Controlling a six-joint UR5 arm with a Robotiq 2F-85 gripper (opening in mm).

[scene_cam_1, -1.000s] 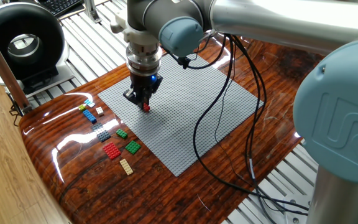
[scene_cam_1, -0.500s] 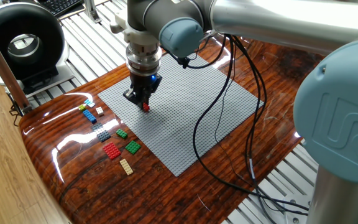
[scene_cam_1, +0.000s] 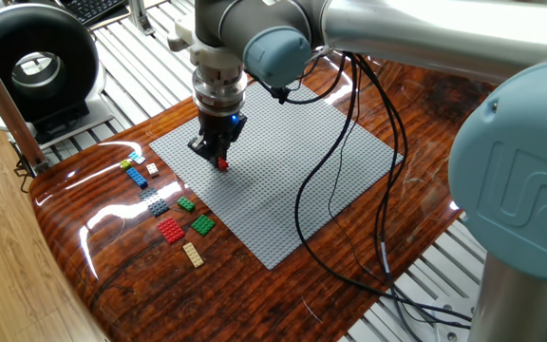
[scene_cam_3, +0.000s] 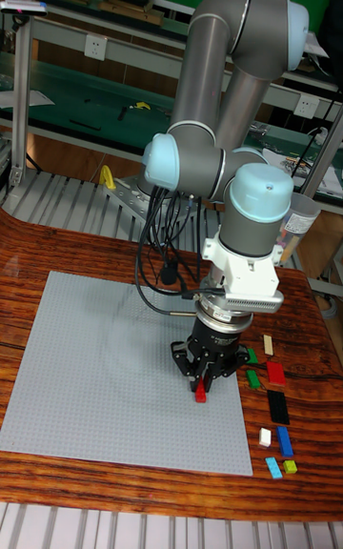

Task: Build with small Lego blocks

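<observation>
Fixed view looks down obliquely from behind the arm; tall view faces it.

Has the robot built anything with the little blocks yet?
Not really. Nothing looks built on the grey baseplate yet. The end effector grips one small red block low over the plate, or already on it. About eight other blocks, like the red plate and tan block, wait on the table.

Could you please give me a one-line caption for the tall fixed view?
UR5 gripper presses a small red Lego brick onto the grey baseplate, spare bricks alongside.
</observation>
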